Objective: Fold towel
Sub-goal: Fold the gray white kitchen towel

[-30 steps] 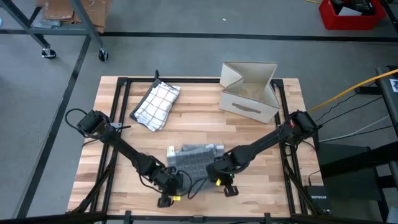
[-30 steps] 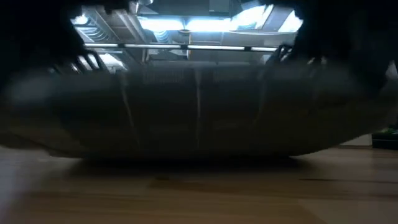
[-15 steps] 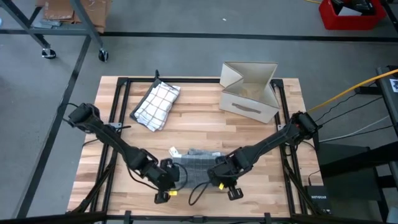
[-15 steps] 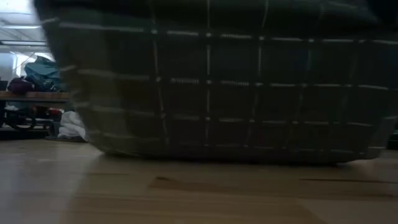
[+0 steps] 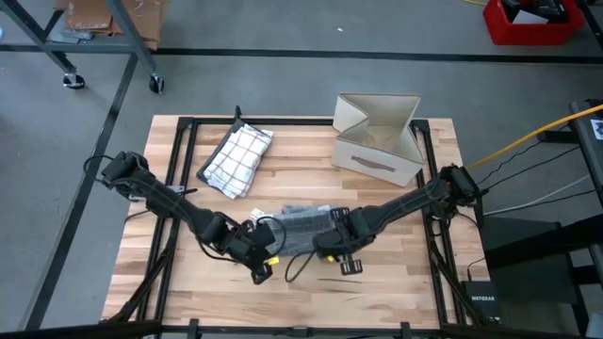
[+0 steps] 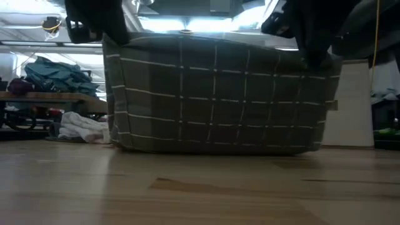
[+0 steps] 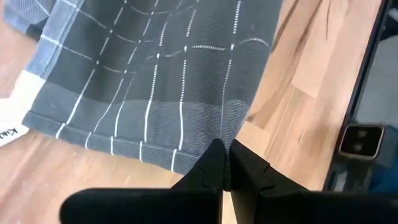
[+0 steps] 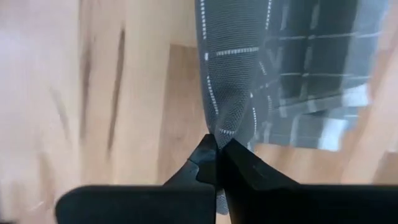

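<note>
A grey towel (image 6: 215, 94) with a white grid hangs like a curtain between my two grippers. Its lower part (image 6: 212, 149) rests on the wooden table (image 6: 200, 187). From above, the towel (image 5: 303, 224) shows bunched at the table's middle near side. My left gripper (image 7: 225, 163) is shut on one upper corner, on the left in the low view (image 6: 103, 34). My right gripper (image 8: 217, 149) is shut on the other upper corner, on the right there (image 6: 312, 53). My left gripper pinches the towel's hemmed corner (image 7: 229, 134) between its two fingers, slanting down from the near left. The corner is lifted and the cloth hangs below it. My right gripper pinches the opposite corner (image 8: 222, 127) between its fingers from above, pointing down. The top edge (image 6: 212, 44) runs nearly straight between the two holds.
A second, folded white checked towel (image 5: 236, 158) lies at the far left of the table. A white open box (image 5: 382, 141) stands at the far right. The arms' own cables loop above the table near the grippers. Bare wood lies along the near edge (image 5: 311, 301).
Both grippers have risen and gone toward the table's far edge, both still shut on the towel's corners. The towel's held edge has been lifted and the cloth now hangs upright between them, while its lower part stays on the table.
</note>
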